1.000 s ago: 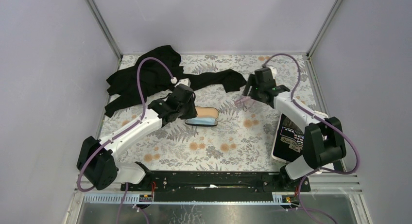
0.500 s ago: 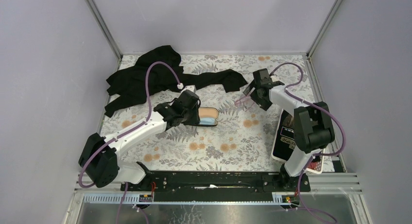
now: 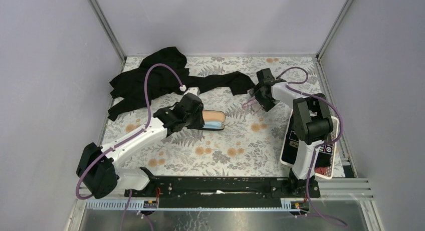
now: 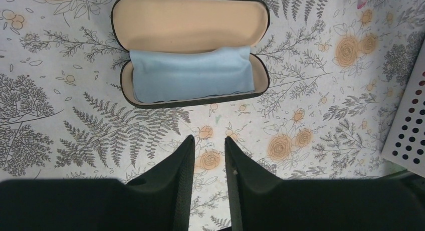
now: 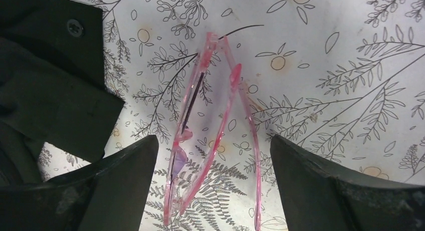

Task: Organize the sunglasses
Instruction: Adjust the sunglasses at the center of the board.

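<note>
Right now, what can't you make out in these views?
Right wrist view: the sunglasses run off the bottom edge, cutting off their lower ends.
Top view: the sunglasses are tiny by the right gripper; no lens detail.
Left wrist view: the blue cloth covers the case floor.
Top view: the right arm hides part of the printed box; its text is too small.

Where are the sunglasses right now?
Top view: the sunglasses lie on the table, right of centre, below the open right hand, beside the black garment's end and right of the open case.
</note>
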{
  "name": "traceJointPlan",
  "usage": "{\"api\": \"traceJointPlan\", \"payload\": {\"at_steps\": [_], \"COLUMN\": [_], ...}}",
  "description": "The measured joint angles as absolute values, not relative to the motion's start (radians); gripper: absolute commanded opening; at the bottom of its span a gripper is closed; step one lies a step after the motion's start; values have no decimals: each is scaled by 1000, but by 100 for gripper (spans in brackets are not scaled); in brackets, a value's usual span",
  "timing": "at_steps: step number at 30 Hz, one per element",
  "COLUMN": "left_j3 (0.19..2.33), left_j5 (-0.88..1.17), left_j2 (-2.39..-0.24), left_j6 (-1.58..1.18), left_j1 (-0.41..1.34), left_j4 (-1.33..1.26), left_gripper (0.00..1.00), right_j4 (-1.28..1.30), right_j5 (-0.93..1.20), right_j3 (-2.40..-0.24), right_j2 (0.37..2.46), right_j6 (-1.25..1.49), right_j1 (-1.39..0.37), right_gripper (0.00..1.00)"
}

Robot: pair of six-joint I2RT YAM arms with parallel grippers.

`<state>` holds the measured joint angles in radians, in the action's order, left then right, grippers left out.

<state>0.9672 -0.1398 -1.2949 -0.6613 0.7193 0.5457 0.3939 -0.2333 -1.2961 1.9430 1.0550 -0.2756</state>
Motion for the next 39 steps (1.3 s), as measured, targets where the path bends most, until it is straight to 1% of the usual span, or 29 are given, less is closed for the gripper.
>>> {"api": "traceJointPlan", "payload": {"at_steps": [7,13,17,20,23,25,29,33,36,39], "left_j3": [962,961,958,958,958,958,957,988,1074,1222], "left_j5": [-140,-138,-138,-138,-134,-96,20,67,102,122], "left_j2": [-1296,-1316,-1324,-1334,-1342,-1343,-1344,-1383,-1477,-1627], "left_j6": [-652,-651,-651,-651,-651,-651,-651,-631,-611,-593], "left_j1": [719,719,719,719,716,695,587,513,467,421], "left_j4": [545,539,536,534,534,528,489,485,486,487], "left_gripper": [33,33,33,33,33,33,34,34,34,34], "right_j4": [409,419,415,400,363,345,316,282,278,278], "right_j5": [-223,-223,-204,-166,-129,-107,-57,-14,11,21], "right_j3": [-1317,-1326,-1326,-1325,-1313,-1308,-1296,-1266,-1224,-1159], "right_j2": [1961,1968,1969,1969,1969,1969,1968,1954,1922,1871], "right_j6": [1058,1050,1021,991,963,946,902,842,783,724], "right_j1": [-276,-276,-276,-276,-276,-276,-276,-276,-276,-276], "right_gripper": [69,64,55,44,39,38,38,38,38,38]}}
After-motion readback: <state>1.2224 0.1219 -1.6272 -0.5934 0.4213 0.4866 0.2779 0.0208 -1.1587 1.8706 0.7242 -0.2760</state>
